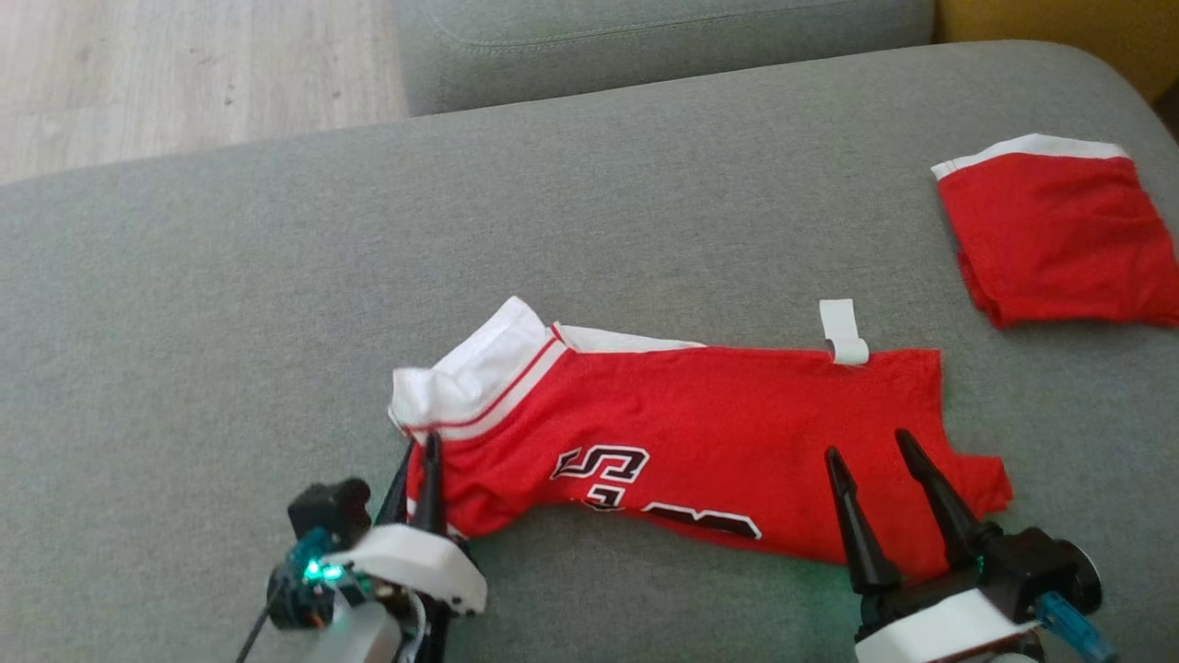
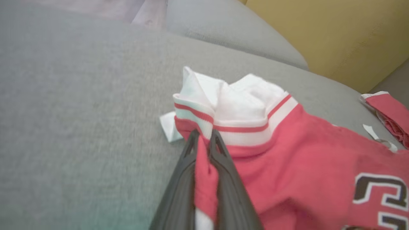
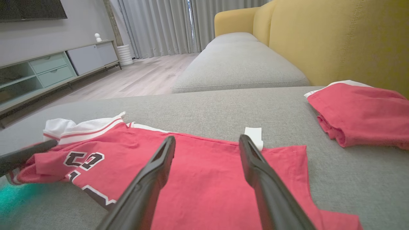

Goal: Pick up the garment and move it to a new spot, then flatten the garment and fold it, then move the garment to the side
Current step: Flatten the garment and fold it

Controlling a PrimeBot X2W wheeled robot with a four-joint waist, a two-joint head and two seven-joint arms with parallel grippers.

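A red garment [image 1: 700, 433] with white collar trim and dark numbers lies folded lengthwise on the grey cushion [image 1: 230, 322]. My left gripper [image 1: 424, 451] is shut on the garment's red edge just below the collar; the left wrist view shows red cloth [image 2: 204, 172] pinched between the two fingers [image 2: 182, 179]. My right gripper [image 1: 866, 447] stands open over the garment's hem end, fingers [image 3: 153, 172] spread above the red cloth [image 3: 207, 179] with nothing between them. A white tag [image 1: 843, 333] sticks out from the garment's far edge.
A second red garment [image 1: 1059, 239], folded, with a white band, lies at the cushion's far right. Yellow sofa back [image 3: 335, 41] rises behind it. Another grey cushion [image 1: 663, 41] lies beyond, wooden floor [image 1: 184, 74] to the far left.
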